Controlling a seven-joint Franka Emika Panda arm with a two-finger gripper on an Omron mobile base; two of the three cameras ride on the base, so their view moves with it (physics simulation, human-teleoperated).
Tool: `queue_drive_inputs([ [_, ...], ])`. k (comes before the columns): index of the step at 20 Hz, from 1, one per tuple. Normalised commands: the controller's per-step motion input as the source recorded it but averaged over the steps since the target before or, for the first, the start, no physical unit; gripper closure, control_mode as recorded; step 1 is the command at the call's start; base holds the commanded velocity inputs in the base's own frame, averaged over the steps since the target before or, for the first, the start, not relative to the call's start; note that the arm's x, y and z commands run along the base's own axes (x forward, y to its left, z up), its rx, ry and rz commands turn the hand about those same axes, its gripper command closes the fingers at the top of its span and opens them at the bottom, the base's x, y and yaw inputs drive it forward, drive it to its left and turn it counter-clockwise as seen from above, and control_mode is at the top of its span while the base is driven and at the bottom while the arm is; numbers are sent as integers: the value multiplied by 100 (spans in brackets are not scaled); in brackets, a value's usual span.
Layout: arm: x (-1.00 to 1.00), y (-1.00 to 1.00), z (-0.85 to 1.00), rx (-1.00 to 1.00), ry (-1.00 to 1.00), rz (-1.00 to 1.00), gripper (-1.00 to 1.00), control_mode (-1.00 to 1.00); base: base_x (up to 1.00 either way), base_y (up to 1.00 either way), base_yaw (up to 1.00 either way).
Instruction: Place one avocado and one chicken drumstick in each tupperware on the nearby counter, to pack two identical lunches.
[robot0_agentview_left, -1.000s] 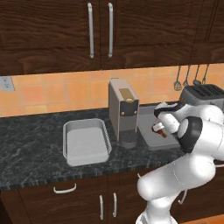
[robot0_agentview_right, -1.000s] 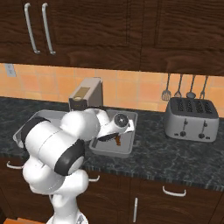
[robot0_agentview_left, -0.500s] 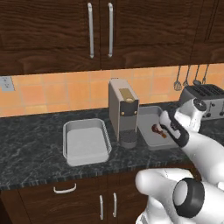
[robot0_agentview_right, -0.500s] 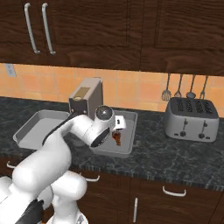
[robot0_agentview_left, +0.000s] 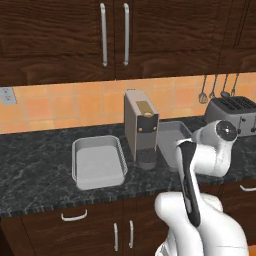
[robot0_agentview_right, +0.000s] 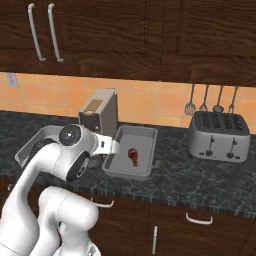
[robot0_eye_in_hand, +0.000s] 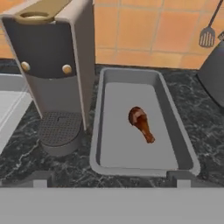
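Two smooth grey tupperware trays flank the boxy coffee machine (robot0_agentview_right: 99, 120) on the speckled stone counter (robot0_agentview_right: 200, 175): right tupperware (robot0_eye_in_hand: 173, 127) holds a glossy brown chicken drumstick (robot0_eye_in_hand: 141, 122); left tupperware (robot0_agentview_left: 98, 162) sits beyond. Gripper (robot0_eye_in_hand: 111, 177) fingers spread wide, holding nothing.

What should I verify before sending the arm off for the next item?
1. Drumstick lying inside the right tupperware: ok.
2. Gripper clear of the drumstick, nothing between the fingertips: ok.
3. Left tupperware holds a drumstick: not ok, nothing in it.
4. Avocado in either tupperware: not ok.
5. Coffee machine stands upright between the two containers, close to the arm's path: ok, but watch it.
6. Where the remaining avocados and drumstick are: cannot tell.
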Motion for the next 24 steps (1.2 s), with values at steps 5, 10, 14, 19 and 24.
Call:
queue_drive_inputs([
  [5,-64,38,30,8,-1,-20,-100,-100,0,0,0],
  [10,-73,15,-72,0,-25,1,-100,-100,0,0,0],
  [14,-99,10,-75,0,-32,2,-100,-100,0,0,0],
  [19,-40,7,-37,0,-15,1,-100,100,-45,19,0],
  [24,0,0,0,0,0,0,-100,100,-55,-41,-14],
])
